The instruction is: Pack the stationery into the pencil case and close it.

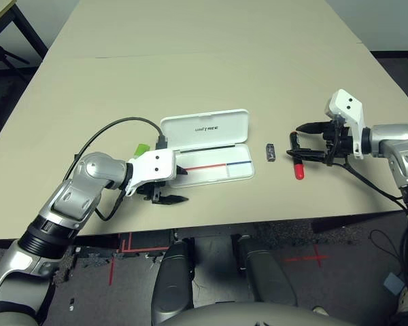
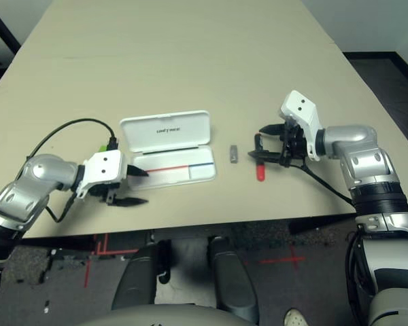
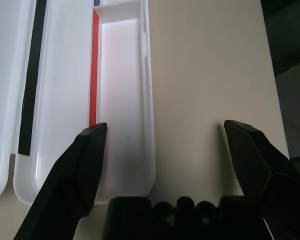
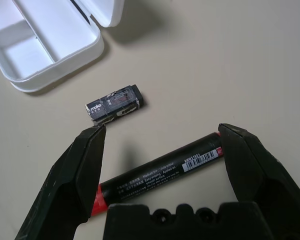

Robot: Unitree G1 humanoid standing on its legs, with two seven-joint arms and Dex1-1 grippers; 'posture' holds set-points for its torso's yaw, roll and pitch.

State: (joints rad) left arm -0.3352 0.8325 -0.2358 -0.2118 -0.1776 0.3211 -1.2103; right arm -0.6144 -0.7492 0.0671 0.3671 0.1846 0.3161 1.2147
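Pencil case (image 1: 214,171): white, lying open on bench (image 1: 190,81), between the two arms; lid swung up on the far side, black UNITREE lettering on its inner face; bottom tray faces up.
Case interior: thin red-and-blue line (image 1: 217,165) along tray, dark strip (image 1: 221,147) near the hinge; no pen in it.
Left gripper (image 3: 165,130): jaws open, empty; at the case's left end, one finger over the tray, the other beyond the near edge, above bare bench.
Right gripper (image 4: 162,130): jaws open wide, above the marker, nothing gripped; one finger near each end of the marker.
Red-and-black marker (image 4: 160,172): on bench, right of case, lying roughly near-to-far; red end toward the robot; black barrel, white barcode label.
Dark grey oblong piece (image 4: 115,105): on bench between case and marker, apart from both; printed wrapper, worn in places.
Light-green highlighter (image 1: 142,149): on bench just left of case, mostly hidden behind left gripper; only a green bit visible.
Cables (image 1: 115,122): black, looping from left gripper across bench; another (image 1: 367,178) trails from the right one.
Lid: not closed.
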